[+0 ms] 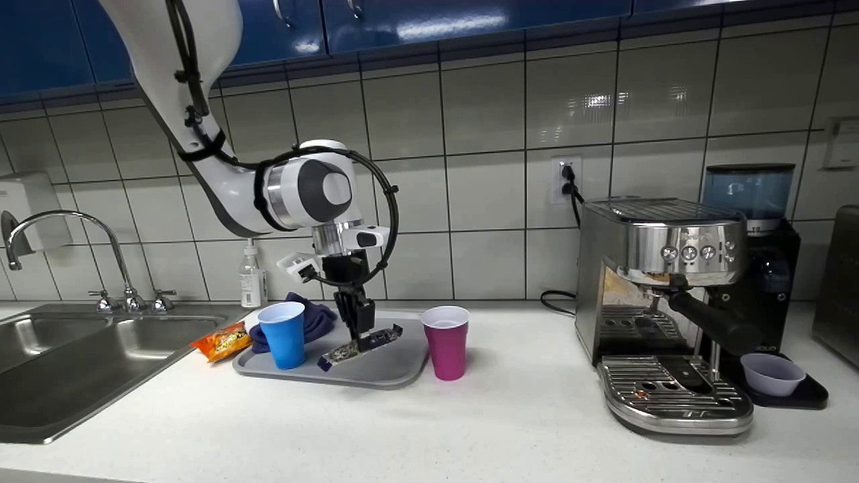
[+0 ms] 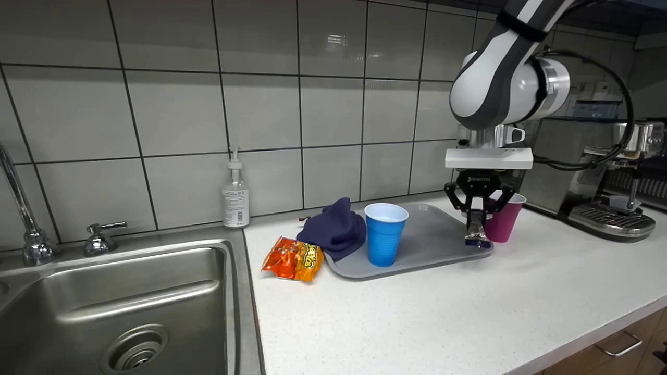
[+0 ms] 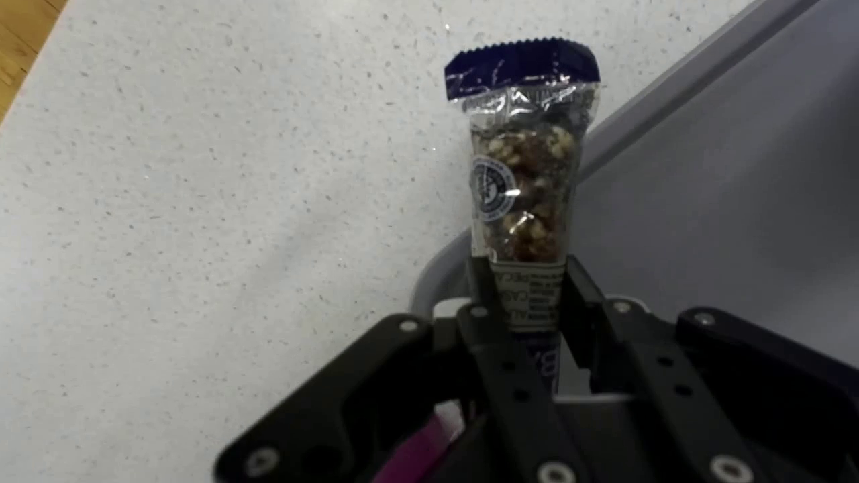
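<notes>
Standing behind the fingers (image 3: pixel 484 295), a white tiled wall (image 1: pixel 483 194) spans both exterior views; blue cabinets (image 1: pixel 470 17) hang above it in an exterior view. Below the fingers: white speckled table (image 1: pixel 510 419). Robot arm (image 1: pixel 238 191) reaches down to them from overhead. Well apart from the fingers on one side: steel sink (image 2: pixel 241 312). Well apart on the opposite side: espresso machine (image 1: pixel 644 245), coffee grinder (image 1: pixel 772 275) just beside it.

Directly under the fingers: grey tray (image 1: pixel 402 362). Sinkward of them: crumpled navy cloth (image 2: pixel 336 229), partly on the tray; pump bottle (image 2: pixel 236 200), near the wall; blue cup (image 1: pixel 284 342), upright on the tray. Near the fingers on the espresso machine's side: magenta cup (image 1: pixel 447 349), upright on the table just beside the tray. Sinkward again: orange candy bag (image 2: pixel 294 259), on the table by the tray's corner.

Between the fingers: nut bar (image 3: pixel 523 188), pinched near mid-length, ends jutting out both ways. Fingers narrow, one on each long edge. Nut bar sits over the tray; a gap seems likely, contact not confirmed.

Step in hand (judged): holding the nut bar, grip made, not yet released. Next move (judged): calls for a steady pinch and slow travel; protruding ends could catch the tray or magenta cup.
</notes>
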